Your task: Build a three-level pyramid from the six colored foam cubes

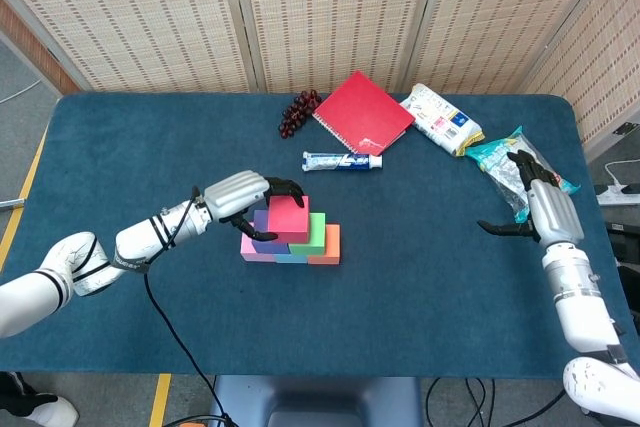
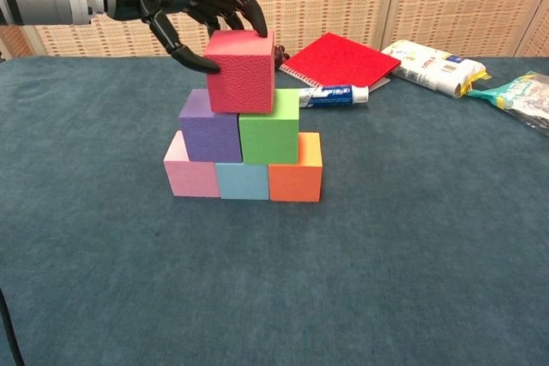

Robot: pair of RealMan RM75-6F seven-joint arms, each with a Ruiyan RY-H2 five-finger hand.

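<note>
The foam pyramid stands mid-table. Its bottom row is a pink cube (image 2: 190, 176), a light blue cube (image 2: 242, 181) and an orange cube (image 2: 296, 177). A purple cube (image 2: 208, 136) and a green cube (image 2: 269, 136) form the second level. The red cube (image 2: 241, 72) is being lowered onto those two, slightly tilted. My left hand (image 2: 193, 6) grips it, fingers over its top back edge and thumb against its front face. In the head view the left hand (image 1: 245, 202) reaches in from the left. My right hand (image 1: 535, 209) lies open at the table's right edge, holding nothing.
Along the back are dark grapes (image 1: 298, 112), a red notebook (image 1: 362, 112), a toothpaste tube (image 1: 342, 160) and a white package (image 1: 442, 119). A teal snack bag (image 1: 510, 162) lies just beyond the right hand.
</note>
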